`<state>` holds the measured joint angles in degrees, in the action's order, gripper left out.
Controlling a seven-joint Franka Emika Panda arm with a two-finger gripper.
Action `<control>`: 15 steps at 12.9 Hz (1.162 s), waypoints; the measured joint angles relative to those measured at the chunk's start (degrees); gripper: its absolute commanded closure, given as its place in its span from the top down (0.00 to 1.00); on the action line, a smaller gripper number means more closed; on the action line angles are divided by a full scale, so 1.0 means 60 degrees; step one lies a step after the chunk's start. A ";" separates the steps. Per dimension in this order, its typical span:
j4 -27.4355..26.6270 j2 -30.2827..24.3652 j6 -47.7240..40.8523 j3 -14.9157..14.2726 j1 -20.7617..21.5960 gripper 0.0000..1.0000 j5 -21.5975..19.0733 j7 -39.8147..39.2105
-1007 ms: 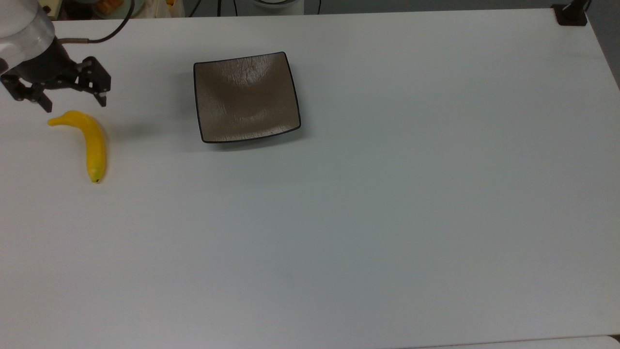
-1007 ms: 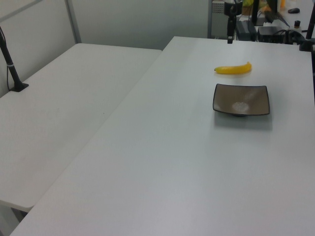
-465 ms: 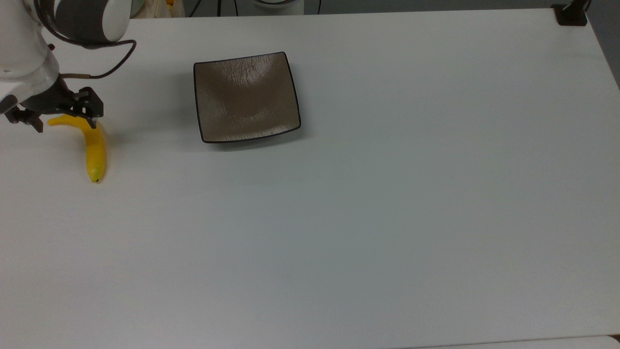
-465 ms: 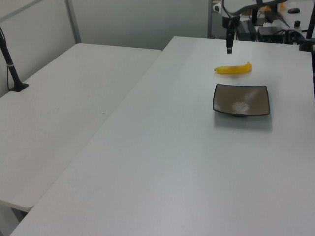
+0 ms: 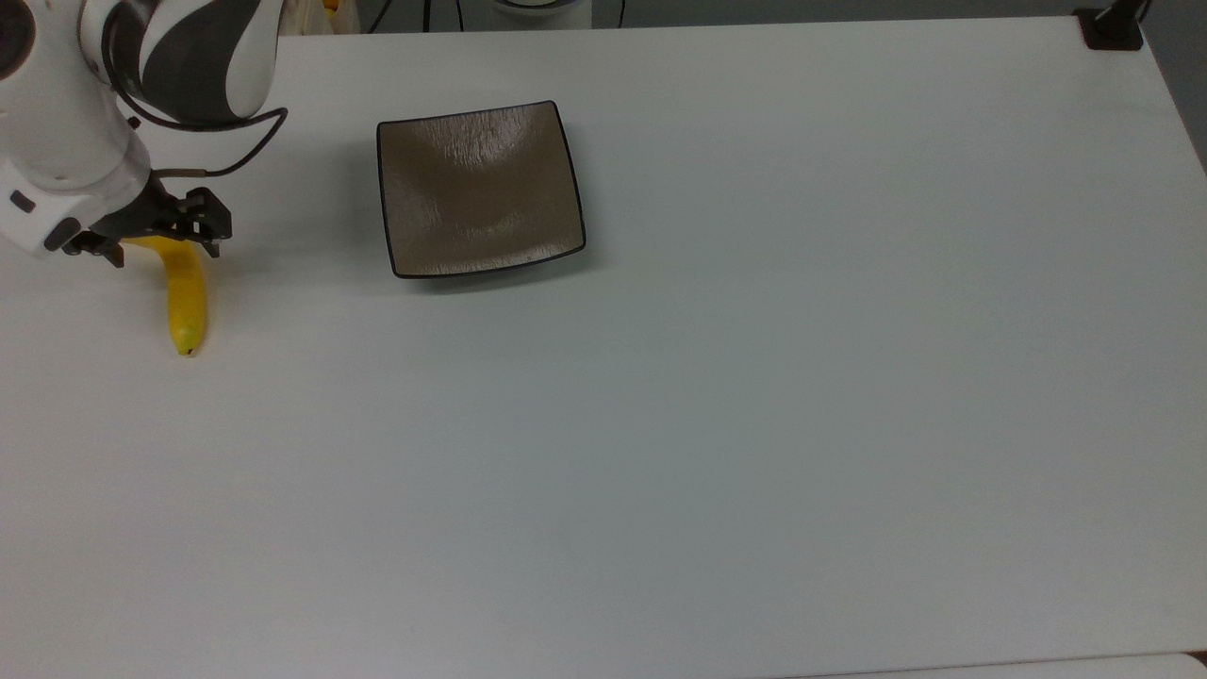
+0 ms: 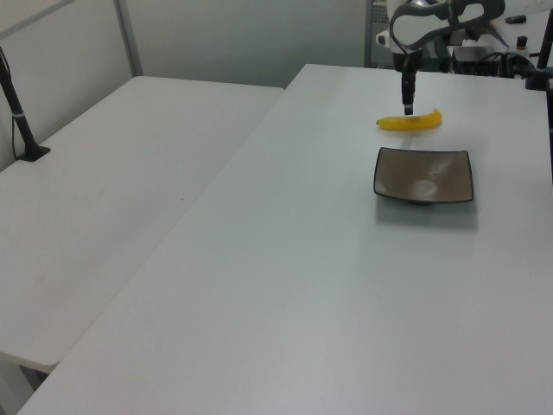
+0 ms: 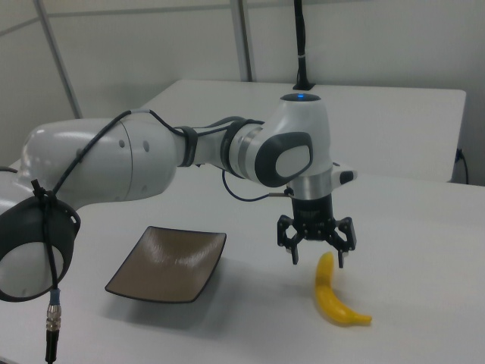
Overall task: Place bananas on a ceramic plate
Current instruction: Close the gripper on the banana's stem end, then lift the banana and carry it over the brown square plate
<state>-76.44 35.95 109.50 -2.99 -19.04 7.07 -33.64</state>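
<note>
A yellow banana (image 5: 186,294) lies on the white table at the top view's left, stem end under the gripper and dark tip pointing down the picture. My gripper (image 5: 162,250) is open and hangs above the banana's stem-end bend. In the right view the gripper (image 7: 318,258) hangs just over the top of the banana (image 7: 333,297). The square brown plate (image 5: 479,189) with a black rim sits empty to the banana's right in the top view, apart from it. In the left view the gripper (image 6: 408,108) hangs above the banana (image 6: 409,122), beyond the plate (image 6: 423,175).
The white arm (image 7: 151,163) reaches over the plate's far side in the right view. A black clamp base (image 5: 1113,26) sits at the table's top right corner in the top view. A second white table (image 6: 130,164) adjoins in the left view, with a black post (image 6: 19,112).
The gripper has come down and moved down the picture in the top view, from beside the banana's stem to above its bend. Banana and plate have not moved.
</note>
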 measured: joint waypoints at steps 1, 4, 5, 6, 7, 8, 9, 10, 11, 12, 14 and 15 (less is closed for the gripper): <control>-0.0054 0.0091 0.0005 0.0000 0.0000 1.00 0.0002 0.0000; -0.0155 0.0322 0.0341 0.0001 -0.0002 1.00 0.0005 0.0000; -0.0199 0.0389 0.0512 0.0000 -0.0003 1.00 0.0005 0.0000; -0.0248 0.0421 0.0660 0.0000 -0.0003 1.00 0.0008 0.0000; -0.0326 0.0433 0.0805 0.0000 -0.0003 0.94 0.0050 0.0000; -0.0400 0.0437 0.0909 0.0000 -0.0003 0.85 0.0138 0.0000; -0.0471 0.0440 0.1008 0.0000 -0.0004 0.76 0.0267 0.0000; -0.0511 0.0440 0.1017 0.0000 -0.0004 0.66 0.0320 0.0000; -0.0530 0.0439 0.1017 0.0000 -0.0004 0.60 0.0340 0.0000; -0.0542 0.0439 0.1017 0.0000 -0.0004 0.47 0.0348 0.0000; -0.0551 0.0439 0.1017 0.0000 -0.0004 0.23 0.0351 0.0000; -0.0551 0.0439 0.1017 0.0000 -0.0004 0.14 0.0353 -0.0001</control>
<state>-79.74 38.59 115.60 -2.99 -19.06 9.19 -33.64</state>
